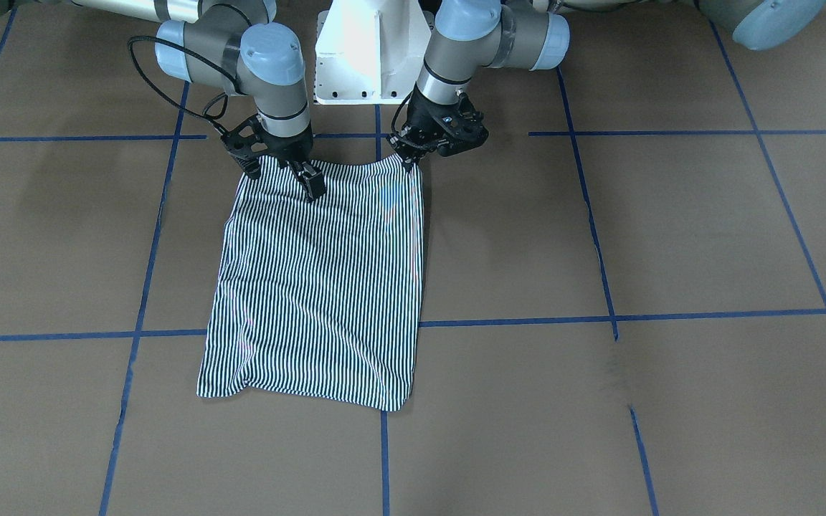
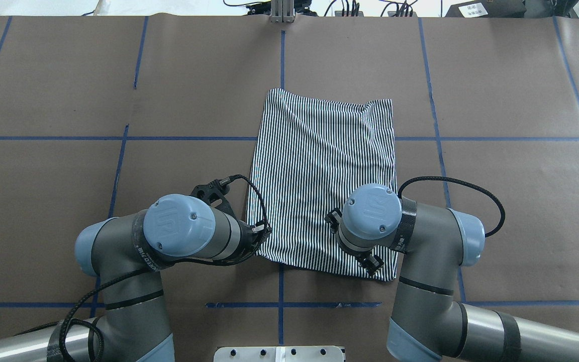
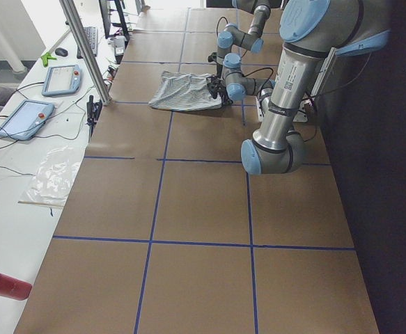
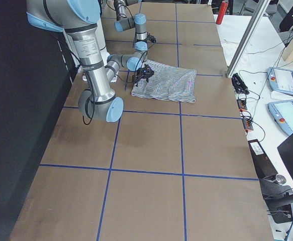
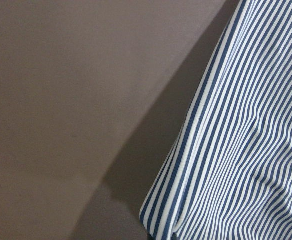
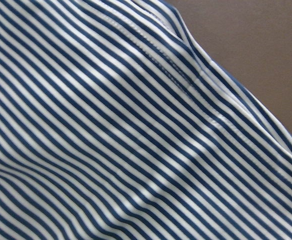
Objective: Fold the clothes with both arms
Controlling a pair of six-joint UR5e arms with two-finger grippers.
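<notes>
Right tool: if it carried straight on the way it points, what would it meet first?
The striped shirt: the right tool points down at its robot-side edge, seemingly touching it; the table lies beneath.

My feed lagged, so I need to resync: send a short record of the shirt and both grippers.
shirt: striped, lying as a rough rectangle; collar and sleeves hidden
left gripper: at shirt's robot-side corner, apparently shut on it
right gripper: on the robot-side edge near the other corner, apparently shut on shirt
robot-side edge: slightly raised, shadow beneath
table: brown, blue tape grid
</notes>
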